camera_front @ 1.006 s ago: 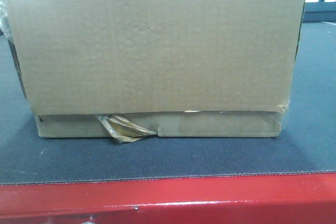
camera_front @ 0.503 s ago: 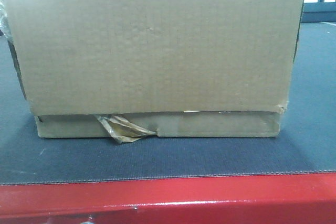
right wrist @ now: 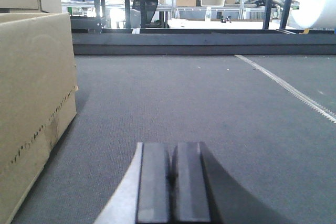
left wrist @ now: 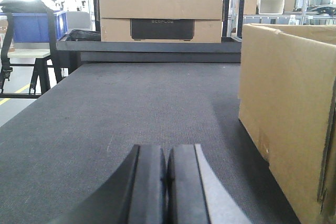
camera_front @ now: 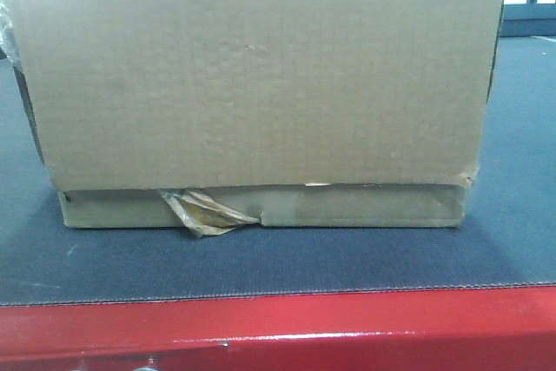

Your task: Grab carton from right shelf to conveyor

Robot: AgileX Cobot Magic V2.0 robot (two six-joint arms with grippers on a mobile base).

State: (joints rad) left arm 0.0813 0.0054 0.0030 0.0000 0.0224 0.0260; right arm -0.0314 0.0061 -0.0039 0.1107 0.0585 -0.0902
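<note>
Front-facing view is filled by the carton, which sits flat on the conveyor just behind its red rim; a tape scrap hangs at its base band. Each wrist view shows the dark textured belt running back to a low black rail. Left gripper and right gripper rest low beside the carton, pads pressed together, grasping nothing. Beyond stand another cardboard box, blue bins and shelving.

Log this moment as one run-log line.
carton: resting on conveyor | left gripper: shut, empty, left of carton | right gripper: shut, empty, right of carton
</note>
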